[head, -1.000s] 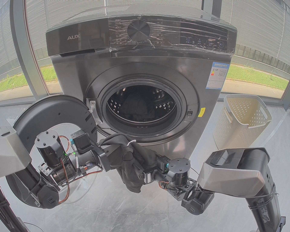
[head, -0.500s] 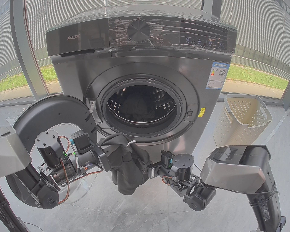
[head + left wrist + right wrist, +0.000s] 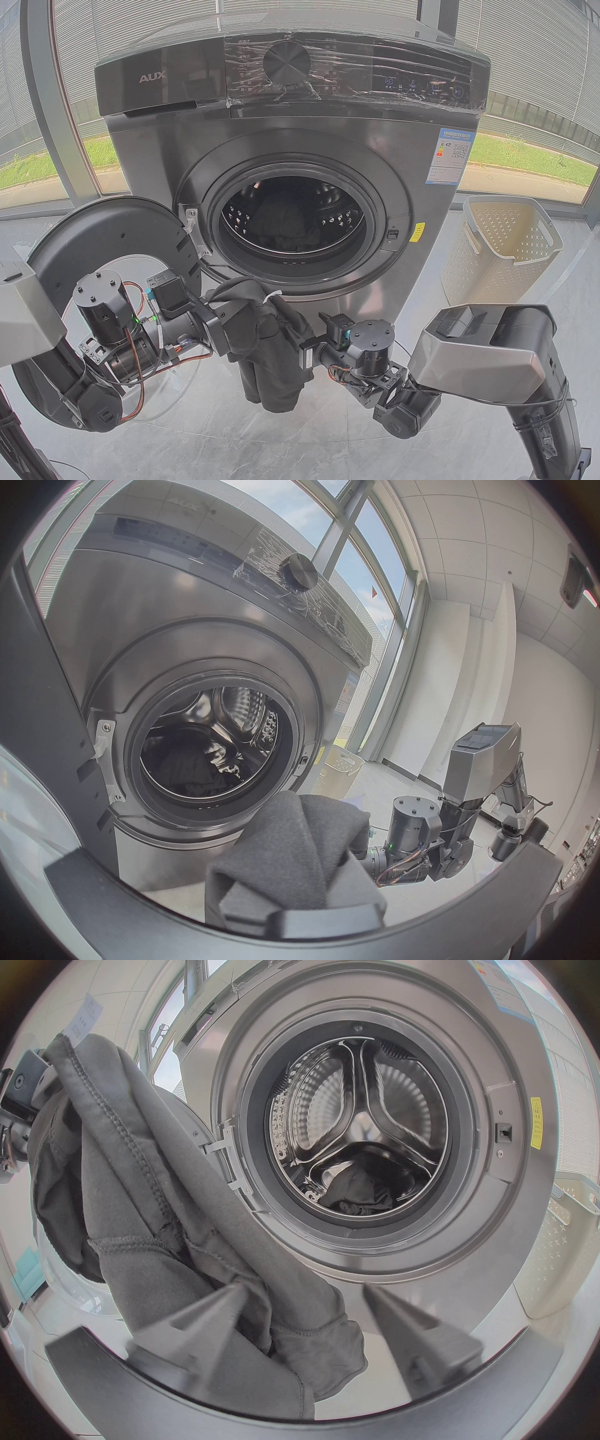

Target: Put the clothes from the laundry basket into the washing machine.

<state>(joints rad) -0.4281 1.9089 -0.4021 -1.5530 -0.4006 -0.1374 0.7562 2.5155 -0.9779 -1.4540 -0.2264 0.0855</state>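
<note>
One dark grey garment [image 3: 269,350] hangs betw. both arms, just below the washing machine [image 3: 400,162] opening, door [image 3: 106,237] swung open. Left jaws clamped on garment; right jaws apart, cloth hanging partly between them [image 3: 206,1316]. Dark clothes [image 3: 359,1188] lie in drum. Laundry basket [image 3: 506,250] stands right of machine.

Daylight pours in through a run of windows [image 3: 550,69], the wall outside lined with fine horizontal stripes. A grey frame post [image 3: 47,112] slants up on the left side. Outside there's a strip of green grass [image 3: 531,156], with a pale path [image 3: 519,184] just below it. Underfoot is a glossy grey floor [image 3: 250,437] with marble veining, catching soft reflections. Over in the left wrist view, blue sky [image 3: 365,567] with thin cloud shows behind tall panes. Above is a white ceiling [image 3: 475,542] of square tiles, and a plain white wall [image 3: 550,730] closes off the far side.
</note>
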